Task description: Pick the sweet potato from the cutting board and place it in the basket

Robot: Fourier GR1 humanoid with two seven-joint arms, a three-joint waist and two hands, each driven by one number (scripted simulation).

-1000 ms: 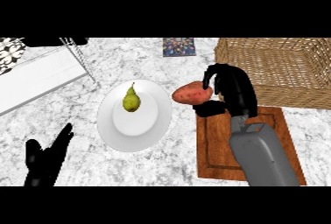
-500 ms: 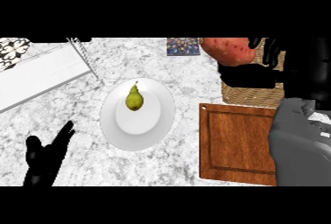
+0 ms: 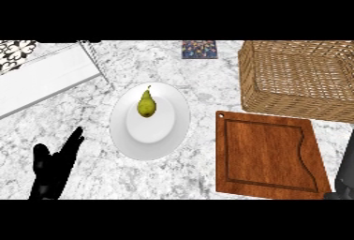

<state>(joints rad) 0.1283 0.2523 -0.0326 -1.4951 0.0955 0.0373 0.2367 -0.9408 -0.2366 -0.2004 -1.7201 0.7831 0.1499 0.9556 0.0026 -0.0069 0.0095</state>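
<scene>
White-grey marbled surface (image 3: 90,122), seen from steeply above. Centre-left: round white plate (image 3: 150,120) bearing one green-yellow pear (image 3: 146,104), stem up, on the plate's upper half; both lie as they did half a second ago. Lower right: brown wooden cutting board (image 3: 269,155) with a routed groove and a small hole at its upper-left corner, nothing on it. Upper right: woven tan wicker basket (image 3: 297,79), its lower rim just above the board's top edge; only part of its interior now shows, where half a second ago the right arm and the reddish sweet potato it carried covered that part of the frame. The sweet potato cannot be seen anywhere in the present view, neither on the board nor in the visible interior of the basket, so its place cannot be told. Lower left: black left hand (image 3: 55,168), fingers straight and released, pointing to the upper right, at rest near the lower edge, unchanged. Right edge, lower part: only a dark sliver of the right hand (image 3: 344,180) shows, withdrawn from over the basket; whether its fingers are released or clenched cannot be told. Upper left: white rack with thin metal wires (image 3: 48,77). Top centre: small dark patterned square (image 3: 199,49).
</scene>
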